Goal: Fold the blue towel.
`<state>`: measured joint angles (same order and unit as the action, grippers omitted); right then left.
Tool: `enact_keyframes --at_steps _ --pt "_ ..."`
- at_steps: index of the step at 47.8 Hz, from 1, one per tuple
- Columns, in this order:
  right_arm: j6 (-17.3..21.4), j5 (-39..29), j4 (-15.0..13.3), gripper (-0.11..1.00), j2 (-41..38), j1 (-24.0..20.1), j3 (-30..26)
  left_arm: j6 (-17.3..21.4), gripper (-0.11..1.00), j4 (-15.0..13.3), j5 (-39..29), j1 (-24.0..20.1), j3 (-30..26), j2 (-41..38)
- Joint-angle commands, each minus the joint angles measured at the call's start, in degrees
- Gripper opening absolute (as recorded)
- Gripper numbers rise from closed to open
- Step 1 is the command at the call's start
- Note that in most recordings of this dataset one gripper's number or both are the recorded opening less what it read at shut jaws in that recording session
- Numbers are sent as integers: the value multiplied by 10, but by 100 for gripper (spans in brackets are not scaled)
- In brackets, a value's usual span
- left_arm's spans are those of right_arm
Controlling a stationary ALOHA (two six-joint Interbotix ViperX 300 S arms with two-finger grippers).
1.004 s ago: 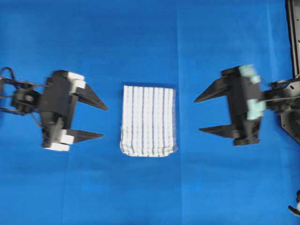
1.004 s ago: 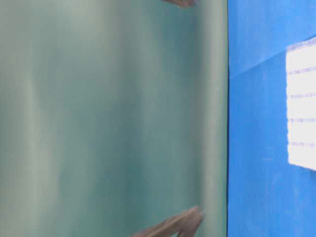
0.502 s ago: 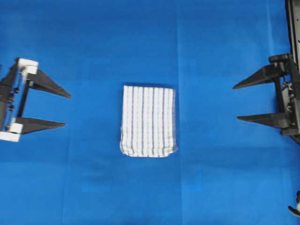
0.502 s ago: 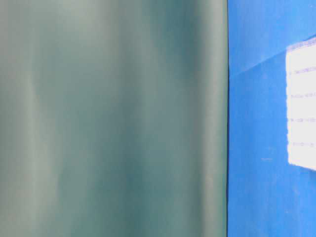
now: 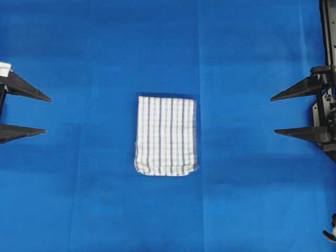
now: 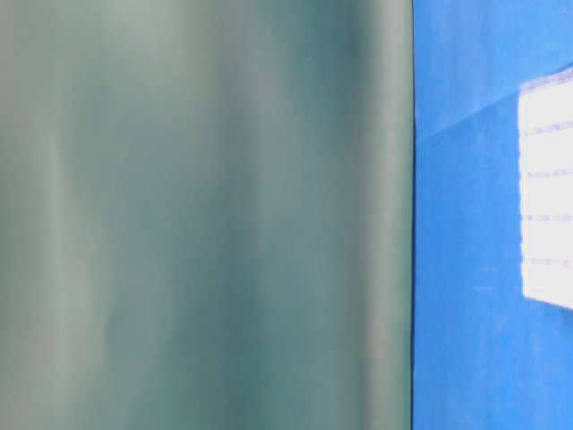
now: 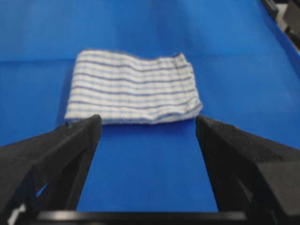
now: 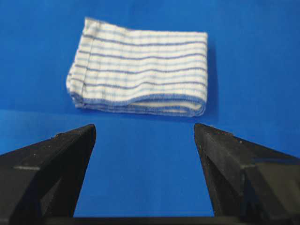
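Note:
The blue towel [image 5: 166, 135], white with thin blue stripes, lies folded into a small rectangle in the middle of the blue table covering [image 5: 168, 47]. It also shows ahead of the jaws as the towel [image 7: 132, 86] in the left wrist view and the towel [image 8: 138, 66] in the right wrist view, and as a white patch, the towel [image 6: 546, 210], at the table-level view's right edge. My left gripper [image 5: 47, 114] is open at the far left edge, well clear of the cloth. My right gripper [image 5: 273, 114] is open at the far right, equally far off. Nothing is between either pair of fingers.
A dark frame [image 5: 328, 37] runs down the right edge of the overhead view, with a small dark part [image 5: 331, 233] at the lower right corner. A blurred grey-green surface [image 6: 206, 215] fills most of the table-level view.
Both arms have drawn back from the towel, the left one leftward and the right one rightward, to the edges of the overhead view. The towel has not moved. Both grippers stayed open.

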<state>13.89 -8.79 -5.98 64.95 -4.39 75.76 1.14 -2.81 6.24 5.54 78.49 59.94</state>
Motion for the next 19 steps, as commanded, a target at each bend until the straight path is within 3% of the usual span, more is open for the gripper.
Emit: enact_keyframes --at_steps 1,19 --pt "0 23 2 88 -11 3 0 0 77 2 6 -4 5 16" --pt "3 47 4 88 -17 3 11 0 77 2 -3 -7 28 30"
